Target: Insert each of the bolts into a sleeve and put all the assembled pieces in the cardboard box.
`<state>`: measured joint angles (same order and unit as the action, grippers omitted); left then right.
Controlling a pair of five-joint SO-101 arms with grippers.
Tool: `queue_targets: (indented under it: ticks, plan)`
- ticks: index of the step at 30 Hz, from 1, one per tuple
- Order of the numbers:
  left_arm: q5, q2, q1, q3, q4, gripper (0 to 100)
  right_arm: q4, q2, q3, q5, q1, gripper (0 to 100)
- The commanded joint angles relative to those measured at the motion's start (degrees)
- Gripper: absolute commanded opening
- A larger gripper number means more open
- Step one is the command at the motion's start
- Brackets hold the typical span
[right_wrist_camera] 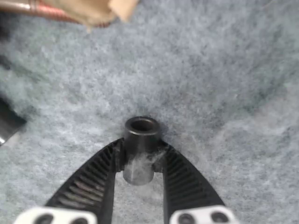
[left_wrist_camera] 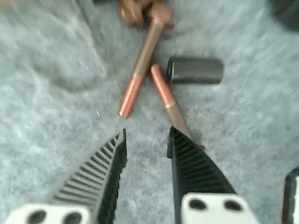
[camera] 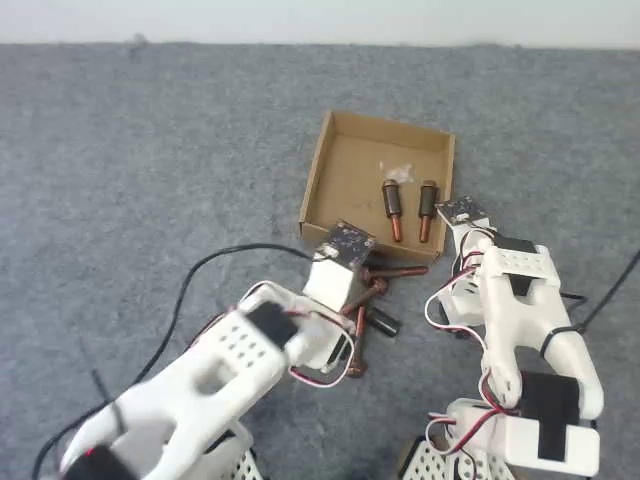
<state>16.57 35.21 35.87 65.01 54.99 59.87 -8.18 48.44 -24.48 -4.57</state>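
Note:
My left gripper point(left_wrist_camera: 147, 136) is open just above the grey carpet, close to two loose copper bolts point(left_wrist_camera: 142, 65) point(left_wrist_camera: 167, 99) that lie at an angle to each other. A black sleeve point(left_wrist_camera: 195, 70) lies on its side beside them. My right gripper point(right_wrist_camera: 141, 149) is shut on another black sleeve point(right_wrist_camera: 141, 140), which stands upright on the carpet with its bore facing up. In the high view the cardboard box point(camera: 318, 170) holds two assembled pieces point(camera: 392, 210) point(camera: 427, 212). Loose bolts point(camera: 395, 270) point(camera: 358, 342) and a sleeve point(camera: 383, 322) lie just in front of the box.
The left arm point(camera: 230, 370) comes in from the lower left and the right arm point(camera: 520, 300) from the lower right, both close to the box's near wall. A box corner point(right_wrist_camera: 107, 9) and a bolt point(right_wrist_camera: 42, 7) lie near the right gripper. A black cable point(camera: 200, 275) crosses the carpet.

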Motion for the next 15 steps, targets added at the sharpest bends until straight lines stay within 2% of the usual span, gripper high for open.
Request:
queue_targets:
  ticks: [1,6,10,15]
  plan:
    - [0.26,8.97,0.0,3.47,-2.55,14,-0.84,-1.71,-1.41,-0.62,0.04,0.7]
    - [0.44,4.57,4.13,2.86,-2.99,14,-0.84,-1.71,-1.41,-0.62,0.04,0.7]
    - [4.22,-0.88,9.32,2.77,-8.09,14,-0.84,-1.71,-1.41,-0.62,0.04,0.7]
    - [5.1,-7.65,9.76,1.63,-11.78,14,-0.84,-1.71,-1.41,-0.62,0.04,0.7]
